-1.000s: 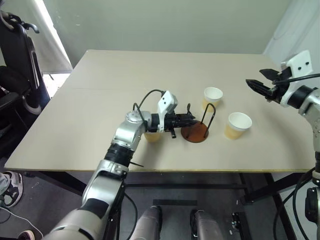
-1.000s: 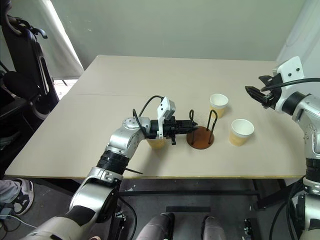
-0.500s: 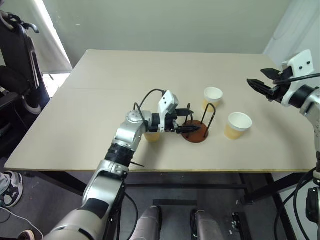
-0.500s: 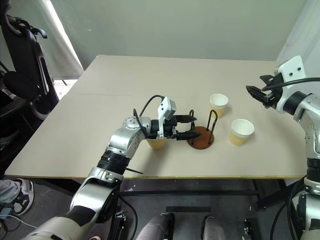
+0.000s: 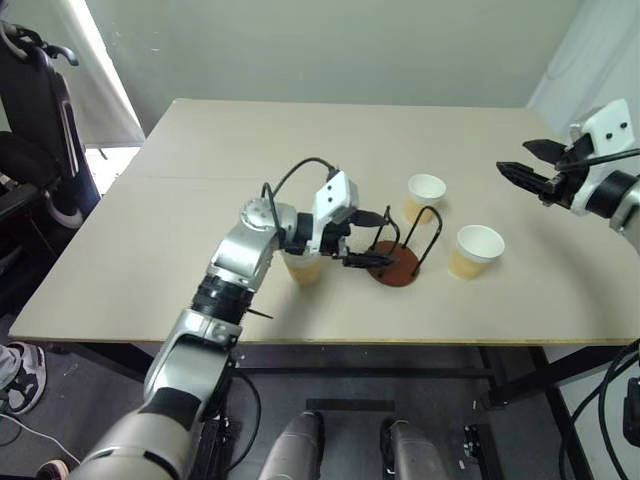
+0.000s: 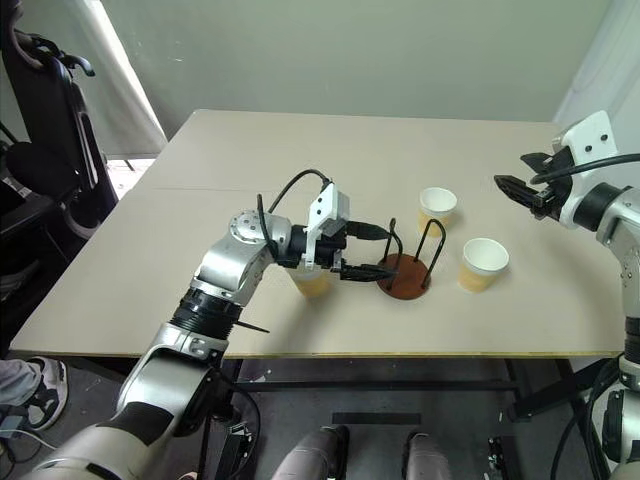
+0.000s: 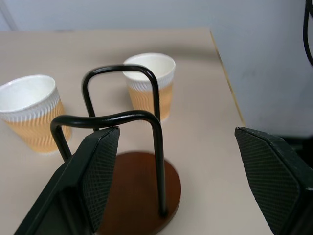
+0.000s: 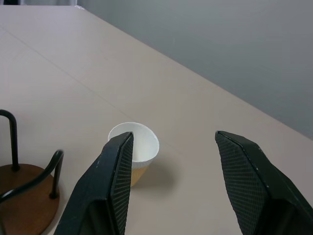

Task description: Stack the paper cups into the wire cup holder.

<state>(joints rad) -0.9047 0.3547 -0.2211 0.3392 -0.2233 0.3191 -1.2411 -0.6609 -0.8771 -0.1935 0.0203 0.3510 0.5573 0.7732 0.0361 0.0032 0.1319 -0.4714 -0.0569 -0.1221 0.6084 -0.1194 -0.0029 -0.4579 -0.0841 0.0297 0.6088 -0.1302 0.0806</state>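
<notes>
From the head views you see the holder (image 5: pixel 392 262) standing empty on the table (image 5: pixel 200 200), its brown base bare and both wire loops upright, so by this evidence no cup is stacked yet and all three remain to go in. One cup (image 5: pixel 424 193) stands just behind the holder, a second cup (image 5: pixel 473 250) stands near its right side, and a third cup (image 5: pixel 302 268) stands to its left, partly hidden behind your left arm. Your left gripper (image 5: pixel 362 238) hovers just left of the holder with its fingers spread wide and nothing gripped between them. Your right gripper (image 5: pixel 528 167) hangs well right of the holder, above the table, also empty. In the left wrist view the left fingers (image 7: pixel 100 169) stand far apart with the holder's loops and base between and beyond them; two cups sit past the holder, untouched. In the right wrist view the right fingers (image 8: pixel 117 169) stand parted with clear air between them, one cup (image 8: pixel 134 151) beyond them on the table and the holder's base at the edge. You still have to pick up each cup in turn and drop it inside the loops.
</notes>
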